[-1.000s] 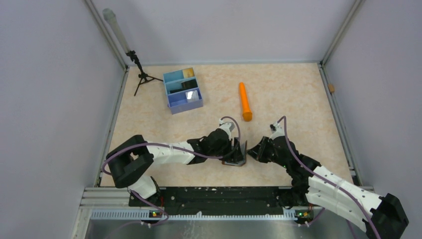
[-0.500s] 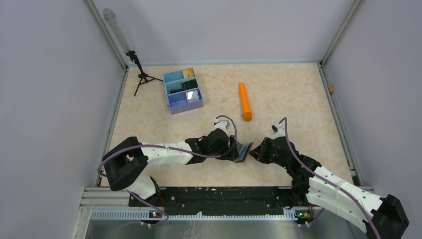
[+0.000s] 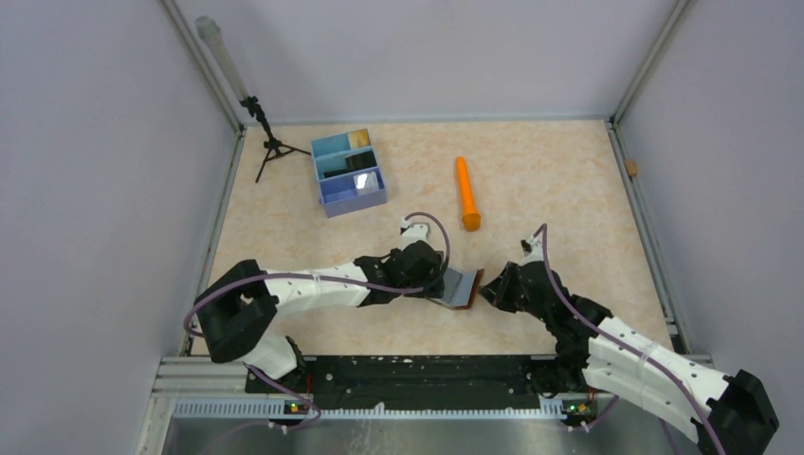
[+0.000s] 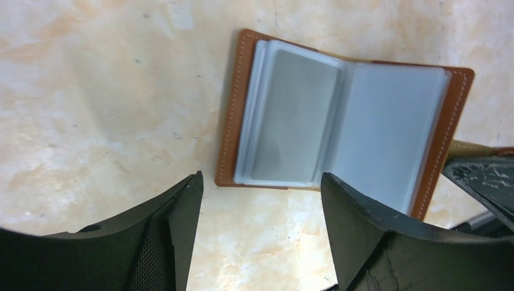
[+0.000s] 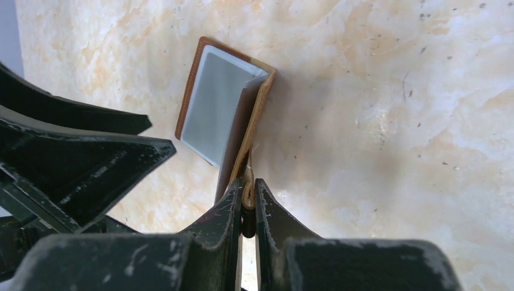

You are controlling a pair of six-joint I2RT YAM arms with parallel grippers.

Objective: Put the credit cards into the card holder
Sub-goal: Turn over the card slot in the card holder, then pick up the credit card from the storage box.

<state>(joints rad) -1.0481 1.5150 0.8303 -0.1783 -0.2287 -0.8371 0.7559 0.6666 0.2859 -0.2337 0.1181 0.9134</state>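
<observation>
The brown leather card holder point(image 3: 459, 286) lies open on the table between my grippers, pale lining up; it also shows in the left wrist view point(image 4: 342, 133) and the right wrist view point(image 5: 221, 115). My left gripper point(image 3: 431, 278) is open and empty just left of it, its fingertips point(image 4: 193, 182) apart at its near edge. My right gripper point(image 3: 488, 292) is shut on the holder's snap tab point(image 5: 247, 193) and holds that half tilted up. The credit cards sit in the blue tray point(image 3: 326, 194): a tan-gold one point(image 3: 360, 139), a black one point(image 3: 358, 159), a silvery one point(image 3: 361, 182).
An orange cylinder point(image 3: 465, 192) lies behind the grippers. A small black tripod point(image 3: 266, 142) stands at the back left by the wall. Grey walls and metal rails enclose the table on three sides.
The card holder has swung from nearly folded to open, lining up. My left gripper has drawn back to the left. The right gripper keeps its hold on the tab.
</observation>
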